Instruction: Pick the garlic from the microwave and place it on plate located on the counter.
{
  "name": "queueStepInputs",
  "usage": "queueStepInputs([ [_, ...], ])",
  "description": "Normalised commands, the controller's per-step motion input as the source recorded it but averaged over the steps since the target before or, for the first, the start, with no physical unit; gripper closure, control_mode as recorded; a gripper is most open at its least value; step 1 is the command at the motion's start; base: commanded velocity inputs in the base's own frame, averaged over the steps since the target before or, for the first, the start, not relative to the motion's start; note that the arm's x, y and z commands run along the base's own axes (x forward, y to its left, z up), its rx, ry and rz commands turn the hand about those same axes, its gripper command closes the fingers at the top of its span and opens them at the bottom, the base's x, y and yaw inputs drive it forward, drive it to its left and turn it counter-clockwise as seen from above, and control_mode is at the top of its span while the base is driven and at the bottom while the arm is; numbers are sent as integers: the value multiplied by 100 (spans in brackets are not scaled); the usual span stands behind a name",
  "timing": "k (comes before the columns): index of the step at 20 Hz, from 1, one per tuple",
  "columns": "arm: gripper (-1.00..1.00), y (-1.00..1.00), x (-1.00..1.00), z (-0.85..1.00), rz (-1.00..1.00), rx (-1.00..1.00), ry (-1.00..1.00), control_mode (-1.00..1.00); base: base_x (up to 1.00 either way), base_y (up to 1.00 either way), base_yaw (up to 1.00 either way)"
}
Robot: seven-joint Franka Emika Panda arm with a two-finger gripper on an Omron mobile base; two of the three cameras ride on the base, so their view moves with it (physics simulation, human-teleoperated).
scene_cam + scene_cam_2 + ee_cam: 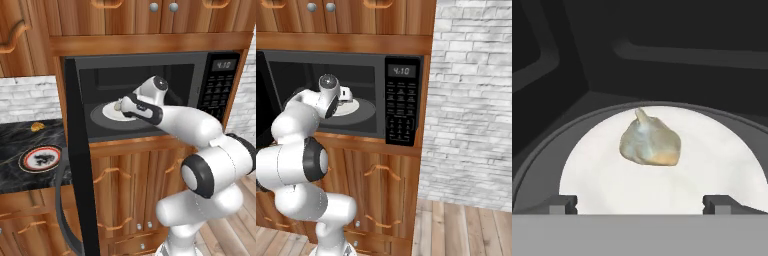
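Veining black marble counter [20, 135], wooden cabinets [130, 175], white brick wall [471, 100]

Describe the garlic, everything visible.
The garlic is a small lumpy off-white bulb with a tan-orange patch low on one side and a short stem tip pointing up. It sits upright near the middle of the white plate inside the microwave. The gripper is open, fingertips short of it, not touching.
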Motion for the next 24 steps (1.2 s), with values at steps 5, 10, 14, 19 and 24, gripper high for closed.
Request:
queueStepInputs([
  [5,-100,24,34,-34,0,0,0,-100,0,0,0],
  [10,-100,10,44,-10,0,0,0,-100,0,0,0],
  [14,-100,0,43,0,0,0,0,-100,0,0,0],
  [19,-100,0,28,-7,0,0,3,-100,0,0,0],
  [24,-100,0,6,-25,0,0,4,-100,0,0,0],
])
